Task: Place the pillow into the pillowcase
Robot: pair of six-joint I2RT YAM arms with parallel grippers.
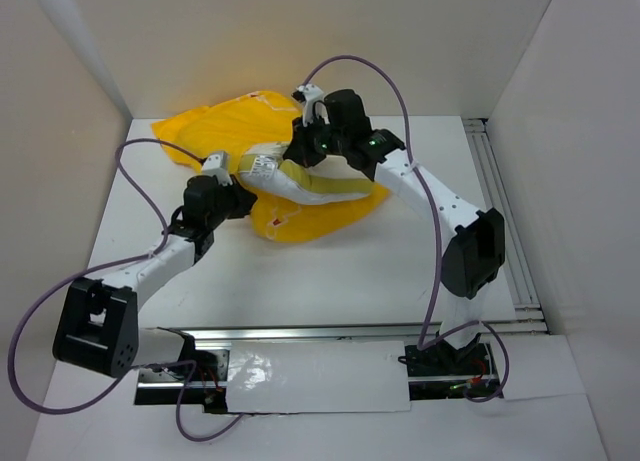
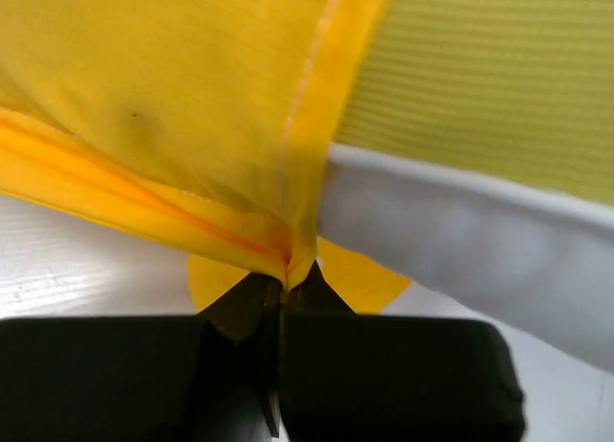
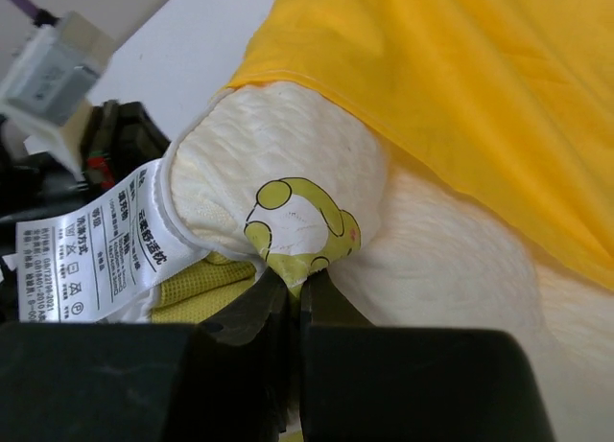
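Top external view, and the pillowcase (image 1: 215, 126) sprawls bright yellow across the upper middle of the counter (image 1: 330, 281). The pillow (image 1: 290, 179) lies slantwise over its lower edge at centre frame, and both arms reach in over it. Most of the cream body shows bare here, so I'd call the stuffing barely begun, if begun at all.

Over to the left wrist view: the left fingers (image 2: 286, 281) are pressed together on a stitched hem of the yellow cloth, low centre, and the fabric fans up and away from that pinch. That looks like a grip on the mouth of the sack, held to keep the opening lifted so the pillow can slide in beneath. The pillow's pale edge runs across the right of that frame, just beside the hem.

Right wrist view now: the right fingers (image 3: 295, 290) are clamped on the pillow's corner, right under the small yellow emblem (image 3: 299, 220), with the white tag (image 3: 91, 248) hanging off to the left. Yellow cloth drapes over the pillow in the upper right, touching it. Whether that is a loose layer or the sack's upper lip, I cannot tell. Gripping the corner makes sense, since it gives a firm handle on a soft, floppy thing for steering it toward the opening.
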